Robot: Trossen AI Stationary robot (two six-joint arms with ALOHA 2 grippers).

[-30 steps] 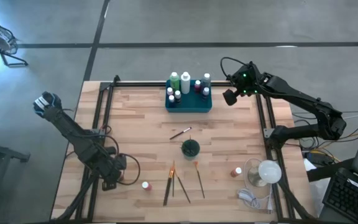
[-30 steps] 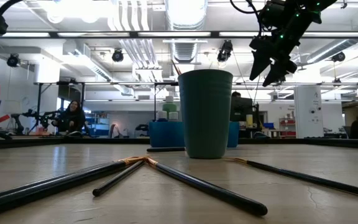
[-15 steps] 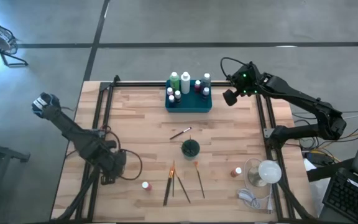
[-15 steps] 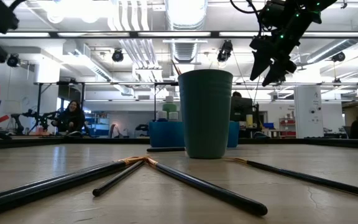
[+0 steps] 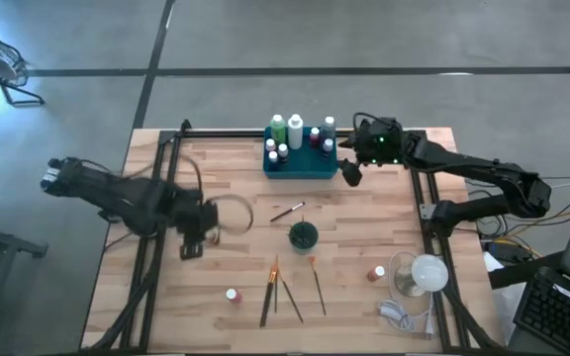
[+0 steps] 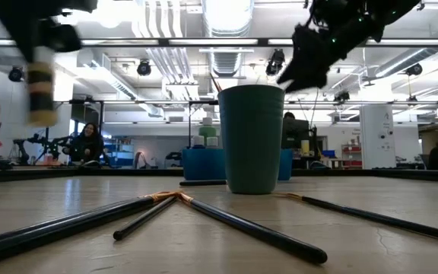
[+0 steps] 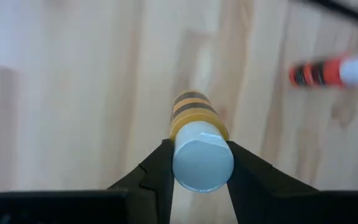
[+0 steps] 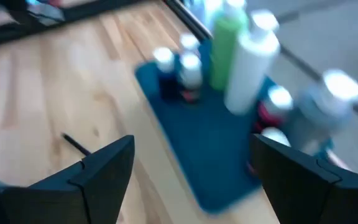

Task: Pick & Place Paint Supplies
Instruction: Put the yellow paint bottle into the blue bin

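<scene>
My left gripper (image 5: 188, 249) hangs over the table's left half, shut on a small yellow bottle (image 7: 194, 115) with dark bands and a white cap. The low view shows this bottle (image 6: 40, 93) well above the wood. A teal tray (image 5: 315, 168) at the far middle holds several white-capped bottles (image 5: 295, 131). My right gripper (image 5: 347, 174) is open and hovers just right of the tray (image 8: 197, 143). A dark green cup (image 5: 303, 235) stands at mid-table. Several brushes (image 5: 283, 292) and two red bottles (image 5: 233, 295) (image 5: 376, 273) lie near the front. My left gripper pinches the yellow bottle at its white cap (image 7: 202, 163), one finger (image 7: 157, 171) on each side. The fingers come from above, pointing steeply down. The bottle hangs cap-up below them, lifted clear of the table.
One brush (image 5: 287, 212) lies between the tray and the cup. A white lamp-like object (image 5: 426, 272) and a cable (image 5: 394, 312) sit at the near right corner. Black frame rails (image 5: 161, 188) run along both table sides. People sit in the room behind.
My left gripper has risen from the near left of the table and swung toward the far edge and the table's middle. It carries the yellow bottle, which is now lifted clear. My right gripper has moved left toward the tray and tipped more level.
</scene>
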